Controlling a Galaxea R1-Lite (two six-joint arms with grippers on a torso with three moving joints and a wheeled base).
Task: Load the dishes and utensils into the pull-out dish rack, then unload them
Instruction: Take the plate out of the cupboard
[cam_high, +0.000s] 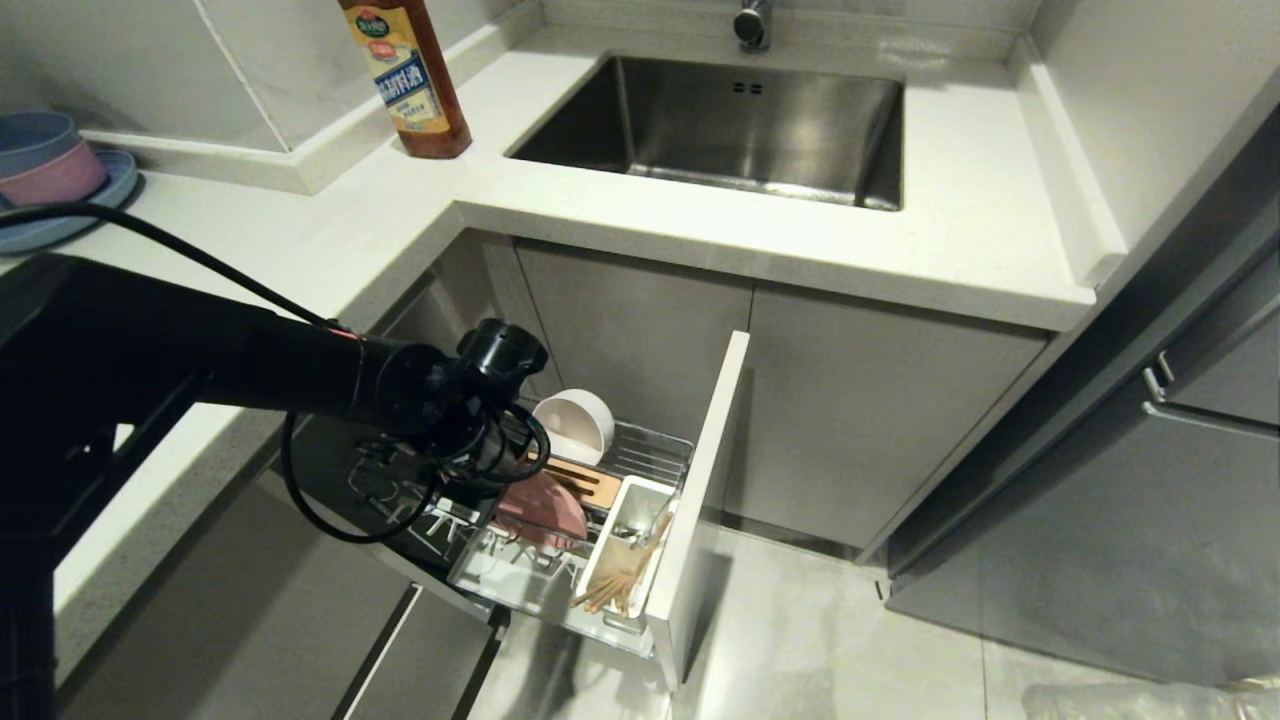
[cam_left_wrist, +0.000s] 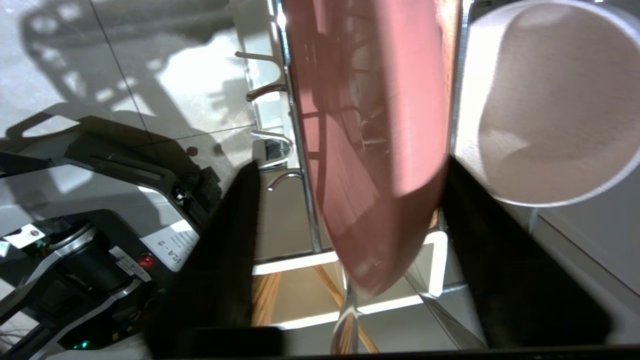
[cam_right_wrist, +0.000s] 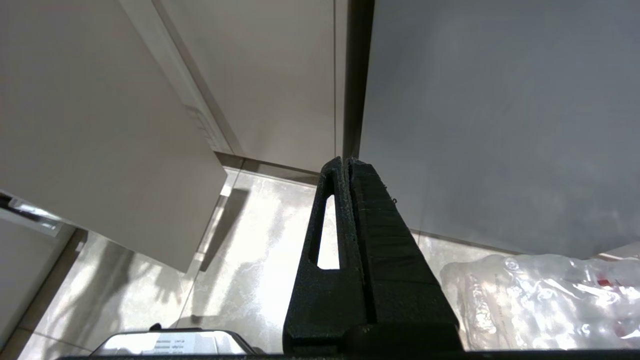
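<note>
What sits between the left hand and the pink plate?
Nothing visible. The left hand is open, a finger on each side of the pink plate's edge; the white bowl stands beside it, outside the fingers.

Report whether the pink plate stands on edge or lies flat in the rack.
On edge: the pink plate stands upright in the pull-out dish rack, and the left wrist view shows its rim between wires.

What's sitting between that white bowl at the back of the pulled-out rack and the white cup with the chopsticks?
In the head view, the slotted wooden block lies between the bowl and the utensil cup, with the pink plate standing beside it.
</note>
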